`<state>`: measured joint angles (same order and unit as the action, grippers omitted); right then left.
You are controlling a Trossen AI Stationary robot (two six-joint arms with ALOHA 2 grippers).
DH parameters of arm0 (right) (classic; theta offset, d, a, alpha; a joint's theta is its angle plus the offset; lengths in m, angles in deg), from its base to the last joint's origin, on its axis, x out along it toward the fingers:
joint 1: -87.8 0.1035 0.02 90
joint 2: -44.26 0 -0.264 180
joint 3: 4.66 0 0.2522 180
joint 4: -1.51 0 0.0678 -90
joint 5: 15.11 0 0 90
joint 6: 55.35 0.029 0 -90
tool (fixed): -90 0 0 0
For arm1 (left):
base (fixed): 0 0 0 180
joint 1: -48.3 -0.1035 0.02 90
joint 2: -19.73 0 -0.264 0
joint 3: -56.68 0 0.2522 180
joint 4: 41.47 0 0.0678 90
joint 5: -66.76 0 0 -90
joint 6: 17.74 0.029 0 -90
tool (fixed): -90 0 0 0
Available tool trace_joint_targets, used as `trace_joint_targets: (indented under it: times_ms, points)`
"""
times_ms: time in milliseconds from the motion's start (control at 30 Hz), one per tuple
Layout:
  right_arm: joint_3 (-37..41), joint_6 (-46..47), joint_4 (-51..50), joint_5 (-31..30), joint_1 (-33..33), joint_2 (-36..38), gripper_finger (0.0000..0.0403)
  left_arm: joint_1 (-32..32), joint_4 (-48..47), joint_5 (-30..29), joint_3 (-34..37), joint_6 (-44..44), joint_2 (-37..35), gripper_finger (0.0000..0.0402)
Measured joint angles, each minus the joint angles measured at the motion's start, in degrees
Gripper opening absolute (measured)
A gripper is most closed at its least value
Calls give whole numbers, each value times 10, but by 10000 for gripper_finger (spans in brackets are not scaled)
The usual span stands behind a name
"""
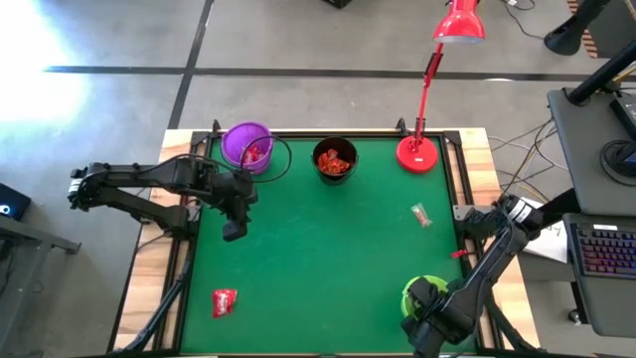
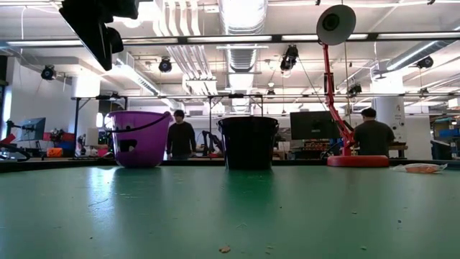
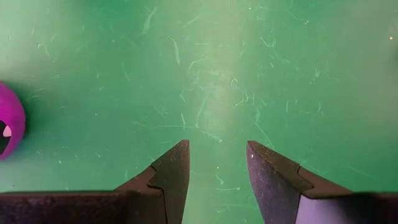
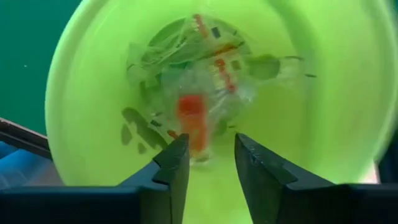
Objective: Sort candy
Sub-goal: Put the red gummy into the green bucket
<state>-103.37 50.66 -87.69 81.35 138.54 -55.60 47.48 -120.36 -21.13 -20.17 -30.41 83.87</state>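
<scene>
Right gripper [image 4: 206,158] hangs directly over the mouth of the green cup [image 1: 422,294] at the near right corner of the table [image 1: 328,249]; its fingers stand parted with nothing between them, and clear cellophane candy [image 4: 199,68] lies in the cup's bottom below, one piece with an orange-red middle. Left gripper [image 3: 217,168] hovers over bare green felt on the left side, just in front of the purple cup [image 1: 246,144], its fingers apart and empty. Red desk lamp [image 1: 419,151] stands at the far right. Beside the purple cup, the black cup [image 1: 335,159] holds orange-wrapped sweets; the purple one seems to hold red ones, though they are hard to make out. Loose on the felt lie a red-wrapped candy [image 1: 225,301] near the front left and a clear-wrapped one [image 1: 422,215] on the right.
</scene>
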Motion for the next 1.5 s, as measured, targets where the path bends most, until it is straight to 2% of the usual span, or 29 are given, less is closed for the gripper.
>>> trace_joint_targets:
  times_ms: [267, 467, 567, 767, 933, 1033, 1333, 1500]
  points:
    - [-20, 12, -20, 0, 0, 5, 157, 0, 0, 0, 0, 2, 0, 141]
    - [-32, 26, -53, -14, -4, 10, 161, 0, 2, 0, 0, 2, 0, 141]
    - [-48, 42, -81, -50, -5, 15, 160, 0, 12, 0, 0, 9, 0, 141]
    - [-87, 54, -149, -175, -8, 34, 162, 0, 31, 0, 0, 12, 0, 141]
    - [-84, 8, -147, -315, -31, 69, 162, 0, 32, 0, 0, 12, 0, 141]
    - [-76, -38, -146, -368, -58, 91, 161, 0, 33, -1, 0, 12, 0, 141]
    - [-59, -264, -145, -386, -194, 122, 166, 0, 43, -1, 0, 6, 0, 141]
    - [-50, -355, -145, -386, -272, 133, 166, 0, 43, -1, 0, -1, 0, 141]
